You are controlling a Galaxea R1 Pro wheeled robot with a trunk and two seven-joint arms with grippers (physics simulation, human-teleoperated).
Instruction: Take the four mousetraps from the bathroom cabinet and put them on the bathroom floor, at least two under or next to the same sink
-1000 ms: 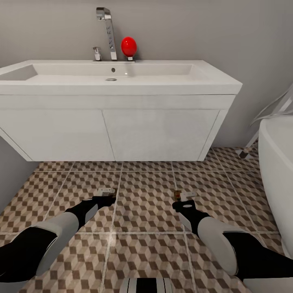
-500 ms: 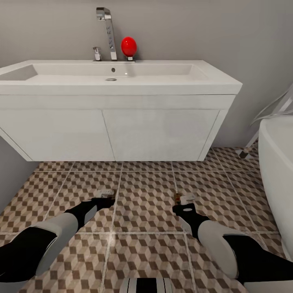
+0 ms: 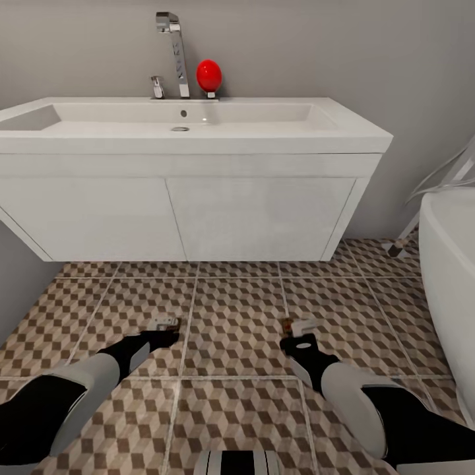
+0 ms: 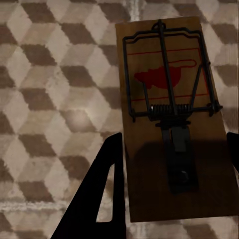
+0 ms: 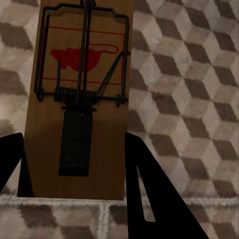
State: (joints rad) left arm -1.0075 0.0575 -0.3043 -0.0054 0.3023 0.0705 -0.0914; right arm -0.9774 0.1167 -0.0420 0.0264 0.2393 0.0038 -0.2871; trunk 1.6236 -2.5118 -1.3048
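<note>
Two mousetraps are being held in the grippers above the bathroom floor (image 3: 237,316), whose large square tiles are showing a brown, beige and white cube pattern with pale grout lines. The left mousetrap (image 3: 165,322) is being held in the left gripper above the floor in front of the sink's cabinet, close to a grout line; in the left wrist view this mousetrap (image 4: 172,119) is showing as a brown wooden slab carrying a black wire bar, a coiled spring, a dark trigger plate and a red mouse outline. The right mousetrap (image 3: 288,324) is being held in the right gripper well apart from it, above the same floor; the right wrist view is showing it (image 5: 82,97) with the same wire, spring and red mouse print, one end reaching a grout line.
</note>
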